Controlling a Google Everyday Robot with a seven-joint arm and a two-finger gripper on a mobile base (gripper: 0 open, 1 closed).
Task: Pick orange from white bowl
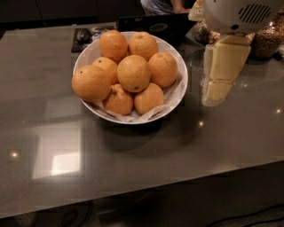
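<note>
The white bowl (178,66) with a crumpled paper liner stands on the dark table, left of centre, and holds several oranges. The large round orange (133,73) with a small dark speck lies on top in the middle of the pile. A smaller orange (118,100) with a puckered stem end lies at the front. My gripper (216,94) is cream-coloured and hangs just right of the bowl's rim, above the table. It is well above the height of the fruit, apart from the bowl, and nothing shows in it.
The table is glossy dark grey (133,168), and its front edge runs across the lower part of the view. A dark laptop (155,24) stands behind the bowl. A jar of nuts (268,40) stands at the back right and a small dark object (83,35) at the back left. A person (164,5) sits behind.
</note>
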